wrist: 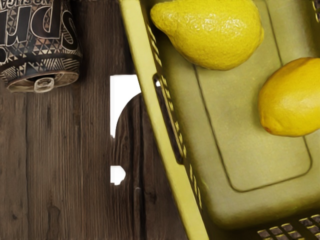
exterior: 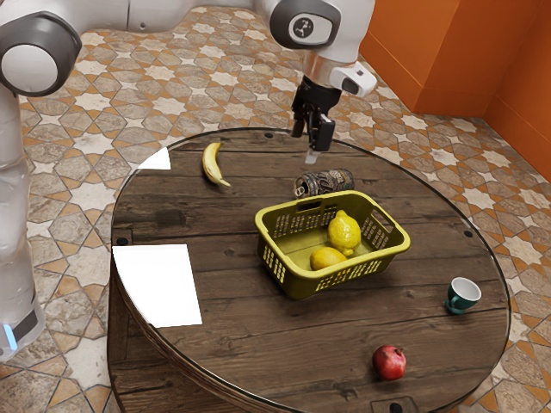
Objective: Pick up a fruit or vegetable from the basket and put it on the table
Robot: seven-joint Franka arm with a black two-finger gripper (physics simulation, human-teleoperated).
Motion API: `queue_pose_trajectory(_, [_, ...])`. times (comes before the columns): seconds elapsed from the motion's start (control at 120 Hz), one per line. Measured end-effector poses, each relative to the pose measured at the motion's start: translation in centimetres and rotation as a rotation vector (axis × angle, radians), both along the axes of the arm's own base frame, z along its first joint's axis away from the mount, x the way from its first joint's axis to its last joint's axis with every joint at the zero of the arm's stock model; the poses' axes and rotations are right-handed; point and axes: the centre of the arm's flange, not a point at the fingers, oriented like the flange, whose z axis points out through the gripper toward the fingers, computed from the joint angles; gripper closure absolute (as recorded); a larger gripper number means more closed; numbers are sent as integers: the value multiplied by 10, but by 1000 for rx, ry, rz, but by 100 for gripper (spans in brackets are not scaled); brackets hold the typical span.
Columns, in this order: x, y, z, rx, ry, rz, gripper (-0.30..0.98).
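The claw [exterior: 310, 143] hangs with its fingers parted and nothing between them; if it comes down off-centre, it could snag the basket [exterior: 297, 282] or roll a lemon [exterior: 344, 231] away. From the exterior view's left, I count one banana [exterior: 212, 163], one can [exterior: 325, 182], one basket, two lemons (both inside it), one pomegranate [exterior: 389, 362], one cup [exterior: 462, 298].

Yellow lemons [exterior: 343, 231], olive-yellow basket [exterior: 288, 280], red pomegranate [exterior: 389, 363], dark brown wood-grained table [exterior: 258, 344], star-patterned floor [exterior: 90, 370].
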Motion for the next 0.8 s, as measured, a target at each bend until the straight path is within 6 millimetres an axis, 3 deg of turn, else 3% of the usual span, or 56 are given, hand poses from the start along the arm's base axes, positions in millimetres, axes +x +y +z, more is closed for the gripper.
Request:
queue_pose_trajectory(0.033, [15, 1, 29, 6, -63, 2, 0])
queue_pose_trajectory(0.075, [22, 5, 48, 12, -100, 10, 0])
queue_pose_trajectory(0.217, [24, 48, 67, 20, -127, 88, 0])
queue_pose_trajectory(0.267, [26, 46, 70, 17, -137, 78, 0])
queue_pose_trajectory(0.383, [48, -21, 49, -1, -128, -75, 0])
queue_pose_trajectory(0.433, [54, -38, 40, -5, -124, -128, 0])
queue_pose_trajectory(0.675, [70, -46, 12, -4, -101, -248, 0])
queue_pose_trajectory(0.733, [74, -47, -2, -2, -79, -279, 0])
queue_pose_trajectory(0.8, [73, -65, -24, 49, -49, -352, 0])
